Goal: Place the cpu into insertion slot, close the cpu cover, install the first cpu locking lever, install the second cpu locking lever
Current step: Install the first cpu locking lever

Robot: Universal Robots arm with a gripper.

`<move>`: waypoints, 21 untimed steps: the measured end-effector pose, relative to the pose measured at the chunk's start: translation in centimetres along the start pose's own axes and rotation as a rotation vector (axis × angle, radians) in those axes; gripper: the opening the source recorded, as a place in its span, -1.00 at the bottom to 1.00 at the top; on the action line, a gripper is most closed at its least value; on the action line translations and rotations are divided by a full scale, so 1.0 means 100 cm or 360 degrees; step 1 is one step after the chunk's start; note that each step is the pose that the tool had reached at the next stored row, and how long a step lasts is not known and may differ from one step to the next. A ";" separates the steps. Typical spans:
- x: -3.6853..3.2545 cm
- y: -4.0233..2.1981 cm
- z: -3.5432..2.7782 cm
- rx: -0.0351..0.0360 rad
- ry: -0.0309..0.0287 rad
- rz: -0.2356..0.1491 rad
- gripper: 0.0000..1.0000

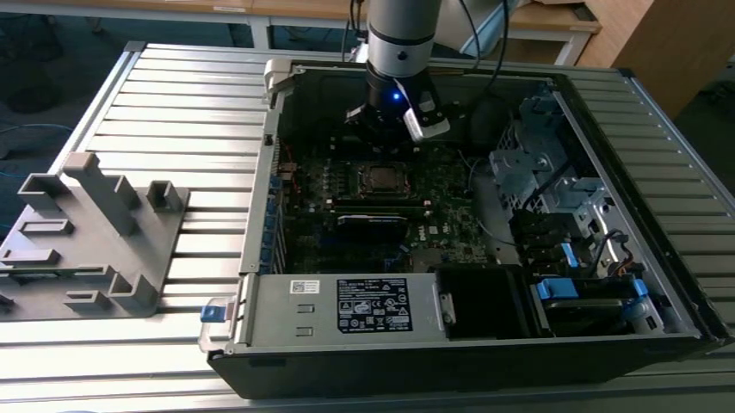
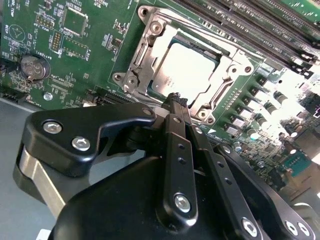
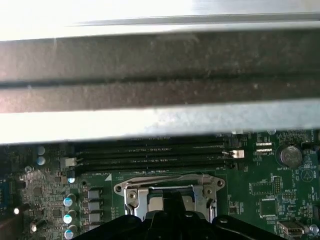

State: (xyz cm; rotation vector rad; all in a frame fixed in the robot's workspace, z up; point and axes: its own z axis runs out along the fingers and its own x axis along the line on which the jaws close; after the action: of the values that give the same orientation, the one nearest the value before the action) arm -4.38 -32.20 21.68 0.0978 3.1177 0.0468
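Note:
The cpu (image 2: 187, 75), a pale grey square, lies in the insertion slot (image 1: 383, 178) of the green motherboard. The silvery cpu cover (image 2: 150, 47) lies flat over it, framing the chip in its window; in the first wrist view the cover (image 3: 167, 186) is seen edge-on. My gripper (image 2: 175, 100) is black, its two fingers pressed together into one tip. That tip hangs just off one edge of the socket frame, with nothing visible between the fingers. In the exterior view the gripper (image 1: 387, 138) hangs inside the open computer case, just behind the socket.
The case's far wall (image 3: 160, 65) stands close to the gripper. Memory slots (image 3: 150, 155) run between that wall and the socket. A coin battery (image 2: 34, 66) sits on the board. A power supply box (image 1: 344, 305) and drive cage (image 1: 540, 163) flank the board. A grey fixture (image 1: 92, 232) stands at the exterior view's left.

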 end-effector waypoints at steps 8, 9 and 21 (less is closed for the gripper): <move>-0.0007 -0.0121 0.0000 0.0000 -0.00001 0.0002 -0.80; -0.0008 -0.0126 0.0001 0.0000 -0.00001 0.0003 -0.80; -0.0018 -0.0127 -0.0024 0.0005 -0.00004 0.0006 -0.80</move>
State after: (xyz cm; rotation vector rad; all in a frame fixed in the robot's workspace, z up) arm -4.28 -33.48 21.88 0.1035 3.1175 0.0418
